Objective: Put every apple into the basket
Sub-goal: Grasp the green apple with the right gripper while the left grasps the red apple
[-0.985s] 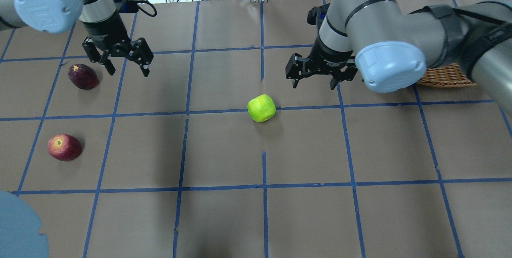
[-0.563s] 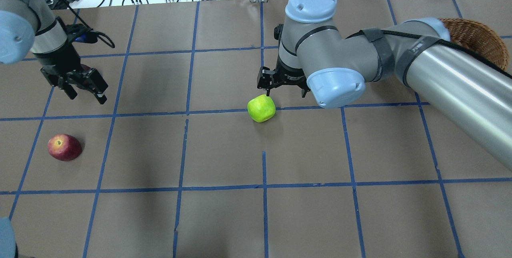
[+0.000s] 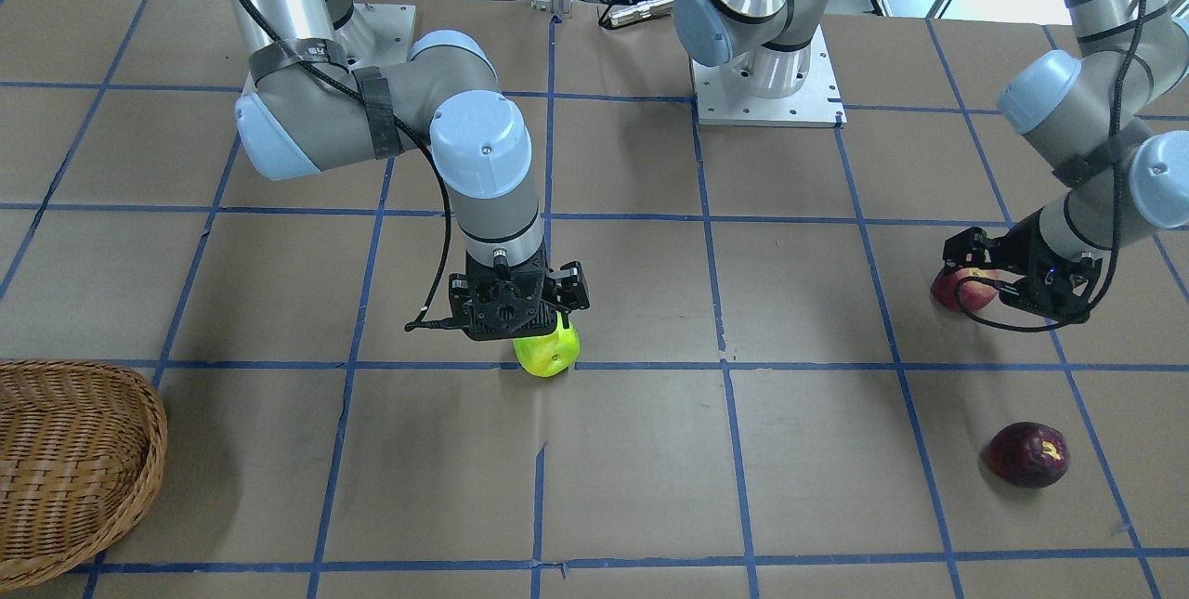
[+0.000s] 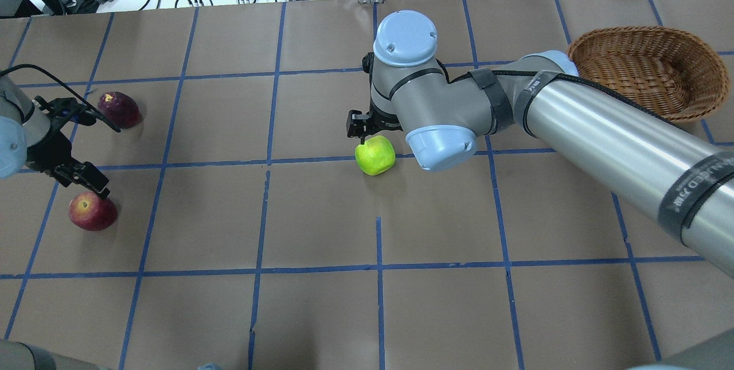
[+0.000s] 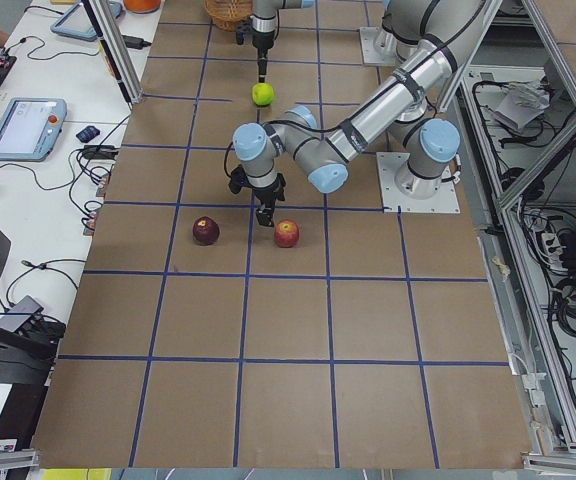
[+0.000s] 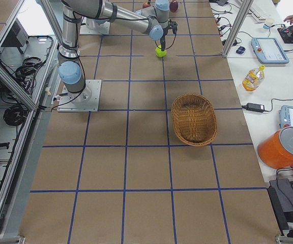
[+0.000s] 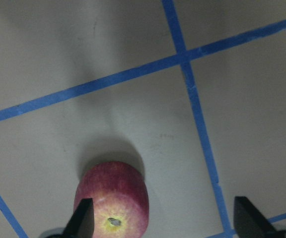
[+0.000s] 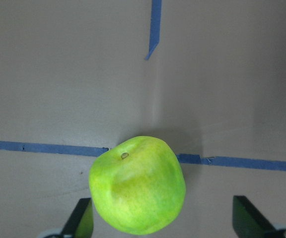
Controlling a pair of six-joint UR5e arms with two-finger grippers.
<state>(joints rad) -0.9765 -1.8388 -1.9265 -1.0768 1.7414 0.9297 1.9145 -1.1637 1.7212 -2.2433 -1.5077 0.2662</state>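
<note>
Note green apple [image 8: 138,186] on the table [image 8: 58,74], below right gripper [image 8: 165,223] yet nearer one fingertip [image 8: 82,222] than midway. Gapes wide, holding nothing; probably wants a sideways nudge before closing. Same wide, empty spread at left gripper [image 7: 165,220] by red apple [image 7: 112,203].

Green apple [image 4: 375,155], red apple [image 4: 92,212] and maroon apple [image 4: 119,110] lie well apart; wicker basket [image 4: 648,69] upright.
</note>
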